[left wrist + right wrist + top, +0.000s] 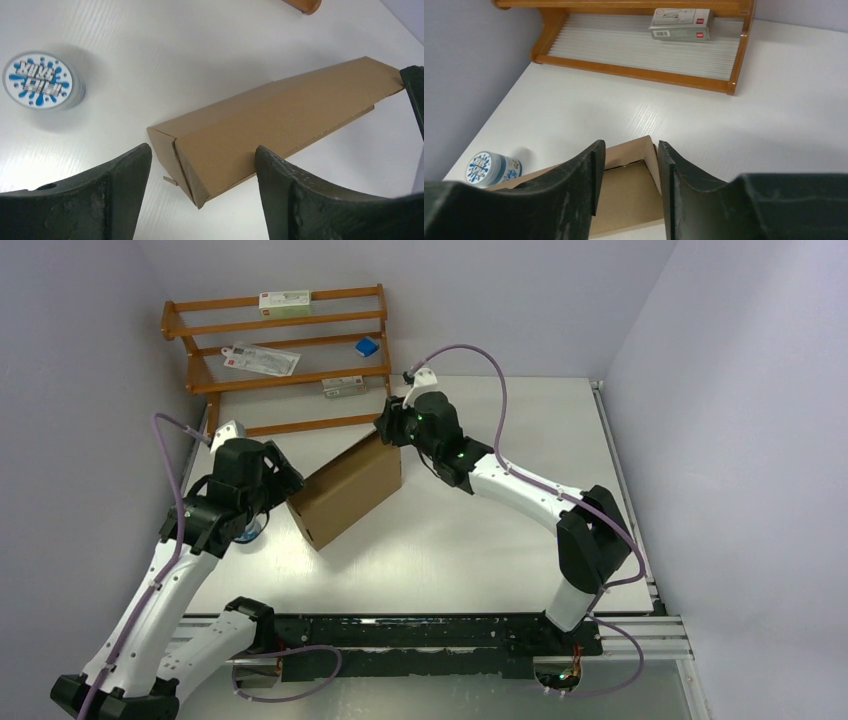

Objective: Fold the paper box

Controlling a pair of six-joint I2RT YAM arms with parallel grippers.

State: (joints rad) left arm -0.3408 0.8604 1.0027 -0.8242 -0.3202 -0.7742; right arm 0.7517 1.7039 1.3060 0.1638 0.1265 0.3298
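Observation:
The paper box [350, 490] is plain brown cardboard and lies at an angle on the left half of the table. My left gripper [284, 495] is at its near left end. In the left wrist view the jaws [202, 150] stand wide open, with the box's [280, 115] closed corner showing between the fingers. My right gripper [388, 430] is over the far right corner. In the right wrist view it [630, 145] is open, straddling that corner of the box [634, 195]. An upright end flap [651, 162] stands beside the right finger [674, 175].
A wooden rack [280, 350] stands at the back left with white cartons [285, 303] and a small blue thing [367, 345] on its shelves. A round tub with a blue and white label [42, 81] stands left of the box, under my left arm. Walls close in on three sides.

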